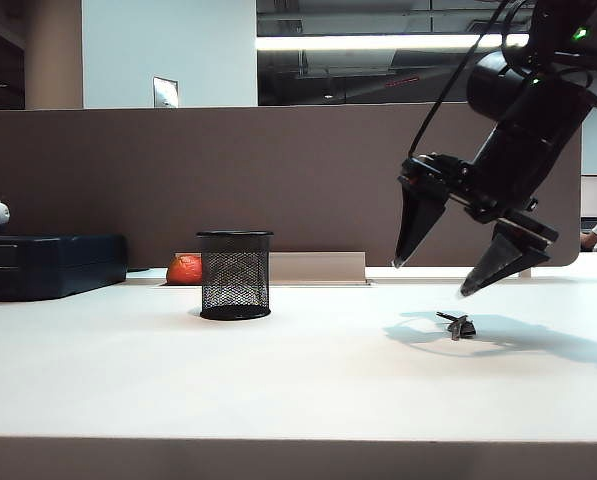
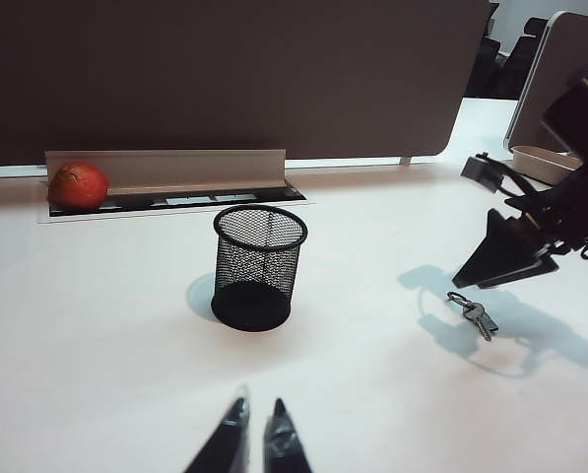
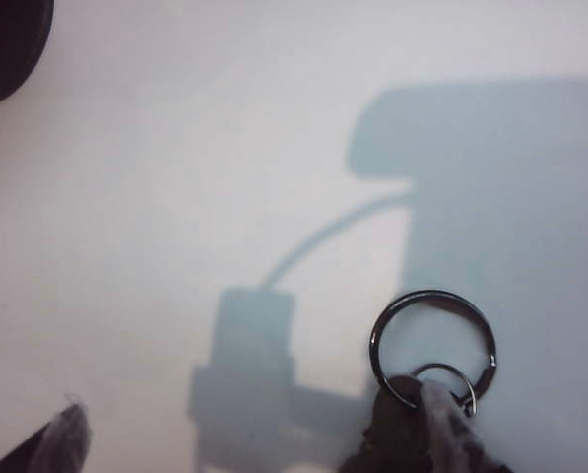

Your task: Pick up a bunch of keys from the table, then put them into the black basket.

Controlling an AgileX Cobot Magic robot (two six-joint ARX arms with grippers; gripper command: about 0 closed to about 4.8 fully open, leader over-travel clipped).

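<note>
The bunch of keys [image 1: 458, 325] lies flat on the white table [image 1: 278, 390], right of the middle, its dark ring [image 3: 433, 345] plain in the right wrist view. My right gripper [image 1: 430, 280] hangs open just above the keys, tilted, with nothing between its fingers; one fingertip [image 3: 449, 419] sits over the fob end in the right wrist view. The black basket [image 1: 235, 275] stands upright to the left, empty as far as the left wrist view shows [image 2: 259, 266]. My left gripper [image 2: 258, 406] rests shut and empty, well above the table in front of the basket.
A dark blue case [image 1: 48, 265] lies at the far left. An orange-red fruit [image 1: 185, 270] sits by a cable tray [image 1: 313, 268] behind the basket. A brown partition [image 1: 228, 170] closes the back of the table.
</note>
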